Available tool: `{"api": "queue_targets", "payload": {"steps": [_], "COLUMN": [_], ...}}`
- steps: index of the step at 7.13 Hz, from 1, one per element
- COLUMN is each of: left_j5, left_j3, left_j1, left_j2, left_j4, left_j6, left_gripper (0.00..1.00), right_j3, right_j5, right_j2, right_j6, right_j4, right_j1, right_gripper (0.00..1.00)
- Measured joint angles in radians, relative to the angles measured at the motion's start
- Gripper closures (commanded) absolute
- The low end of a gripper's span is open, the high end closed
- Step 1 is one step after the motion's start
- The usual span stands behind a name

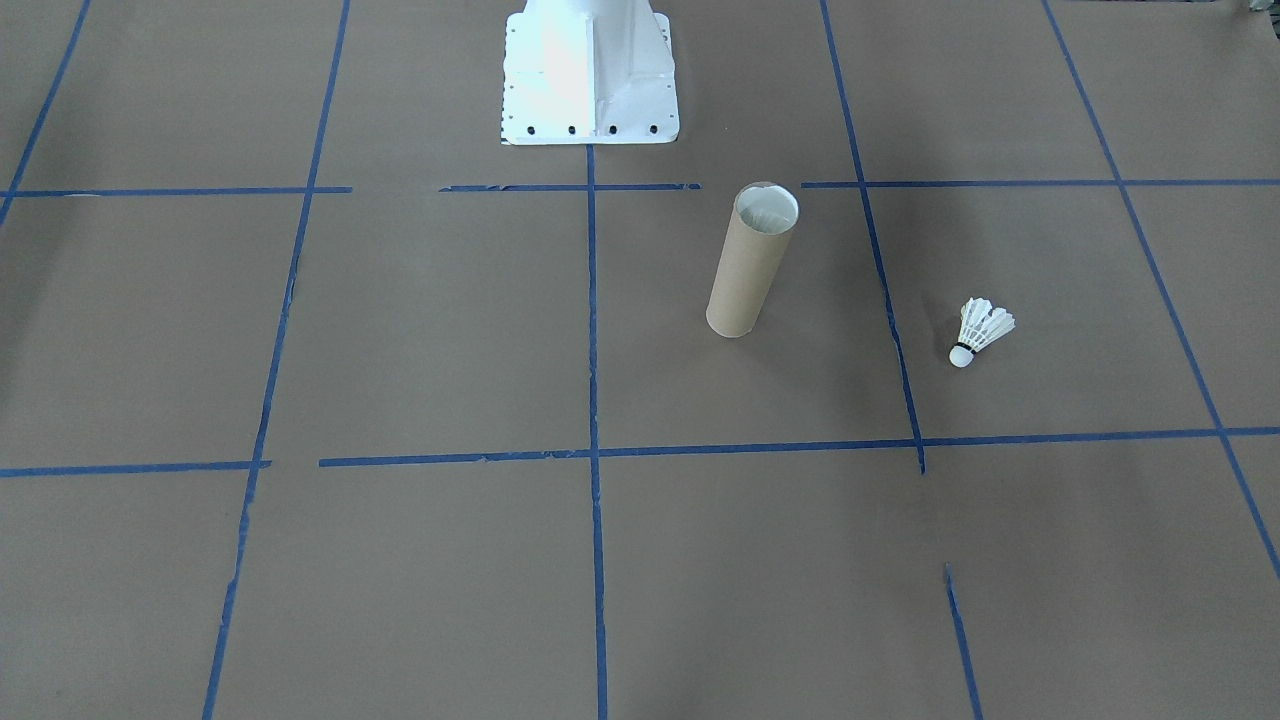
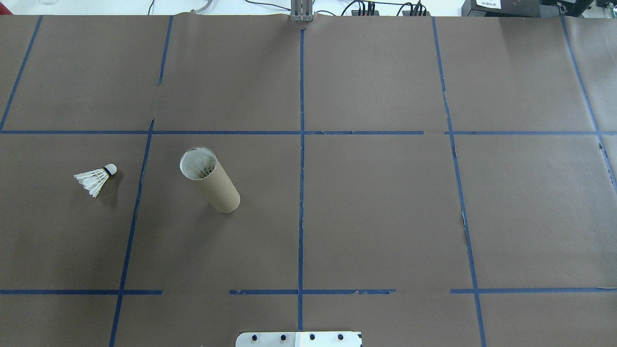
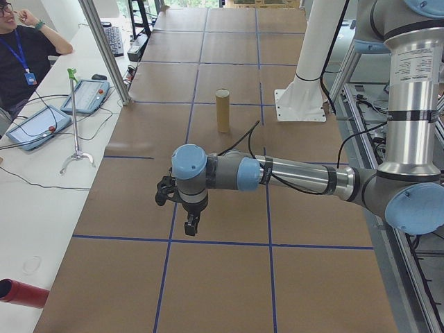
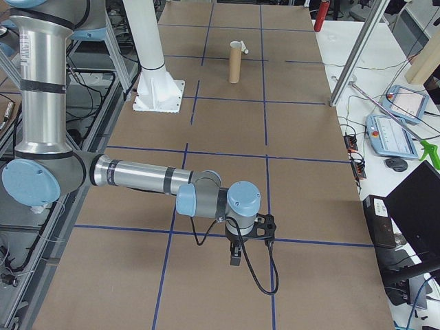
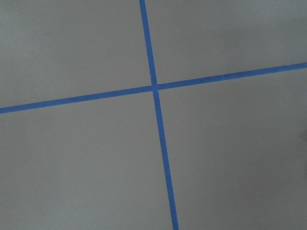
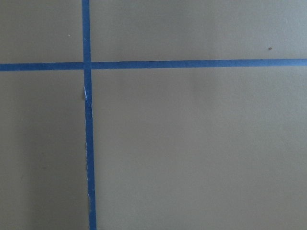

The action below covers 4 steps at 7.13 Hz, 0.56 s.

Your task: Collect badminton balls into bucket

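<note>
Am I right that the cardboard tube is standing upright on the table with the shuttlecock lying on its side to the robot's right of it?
Not quite. The shuttlecock lies on its side to the robot's left of the tube, not its right. The overhead exterior view shows it left of the tube; in the front-facing view, which mirrors sides, it appears on the right. The tube does stand upright on the table.

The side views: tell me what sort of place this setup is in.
Most likely a robotics lab or test workshop. The table is papered brown and gridded with blue tape, teach pendants lie on a side bench, and a person sits watching.
</note>
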Motion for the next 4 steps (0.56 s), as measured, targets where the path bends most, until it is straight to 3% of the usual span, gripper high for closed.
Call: {"api": "queue_targets", "payload": {"steps": [4], "left_j5": [0.016], "left_j3": [0.003], "left_j1": [0.001], "left_j2": [-0.008], "left_j4": [-0.001], "left_j6": [-0.005], "left_gripper": [0.0], "right_j3": [0.0], "right_j5": [0.0], "right_j2": [0.001], "right_j6": [0.0], "right_j4": [0.0], "right_j1": [0.0], "right_gripper": [0.0]}}
